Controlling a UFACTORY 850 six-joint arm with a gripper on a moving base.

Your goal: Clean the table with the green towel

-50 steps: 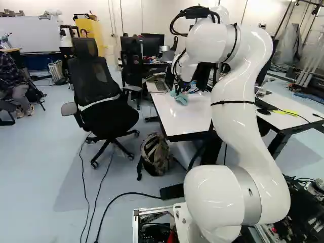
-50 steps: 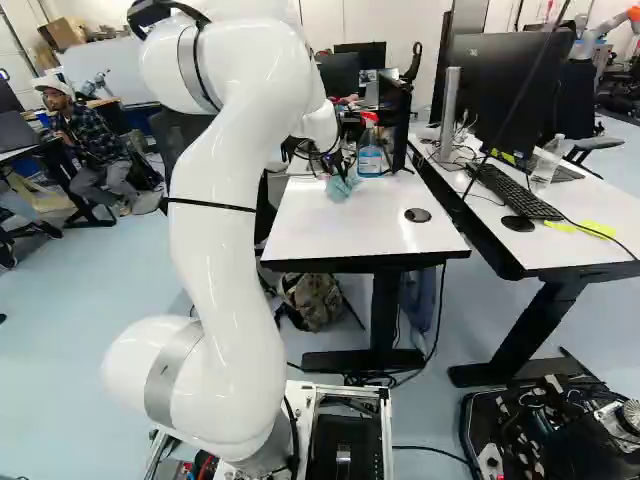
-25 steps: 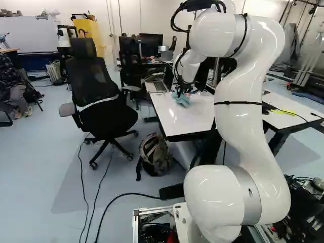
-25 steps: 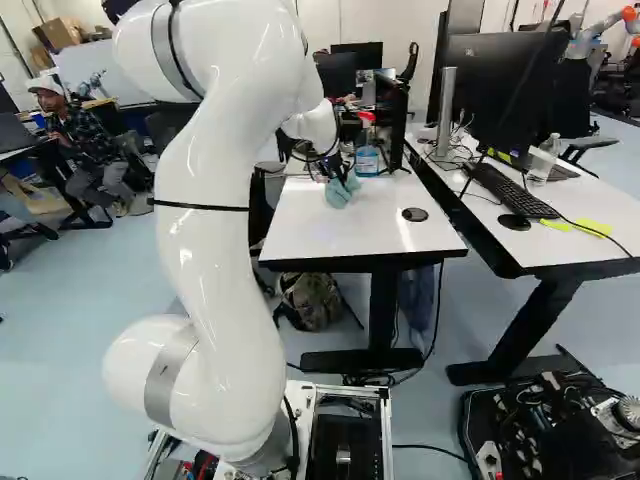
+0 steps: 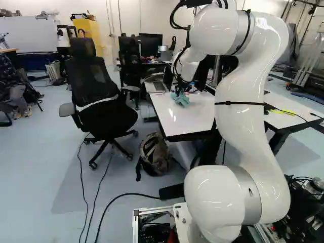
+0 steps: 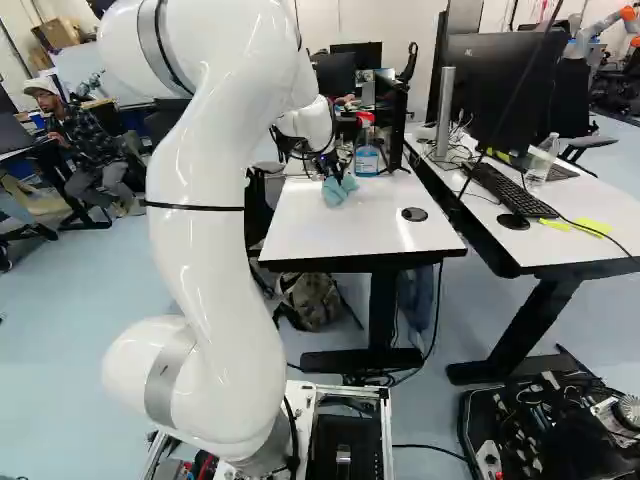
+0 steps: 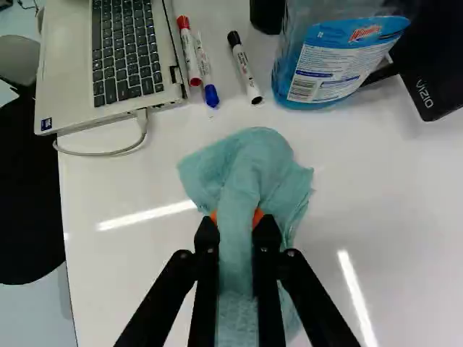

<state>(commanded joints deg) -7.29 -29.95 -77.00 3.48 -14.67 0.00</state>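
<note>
Tool (image 6: pixel 335 173) tight around the green towel (image 7: pixel 255 163) on the white table (image 6: pixel 360 237)

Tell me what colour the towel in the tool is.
The towel is pale blue-green, clearest in the wrist view.

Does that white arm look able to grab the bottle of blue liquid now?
Probably not: the bottle stands close ahead, but the gripper is shut on the towel and would first have to let go.
</note>
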